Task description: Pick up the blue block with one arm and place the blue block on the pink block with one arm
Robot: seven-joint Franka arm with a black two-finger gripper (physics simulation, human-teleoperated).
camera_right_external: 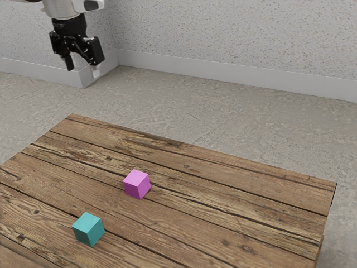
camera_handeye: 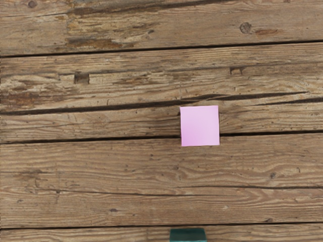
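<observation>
Hanging high over the wooden table at the exterior view's upper left, the black gripper has its fingers spread and nothing between them. The blue block sits on the boards close to the table's near edge, toward the exterior view's left, untouched. The pink block rests farther in, toward the table's middle, well apart from the blue block and nothing on top of it. From the wrist camera, the pink block lies below the hand, with the blue block apart from it.
</observation>
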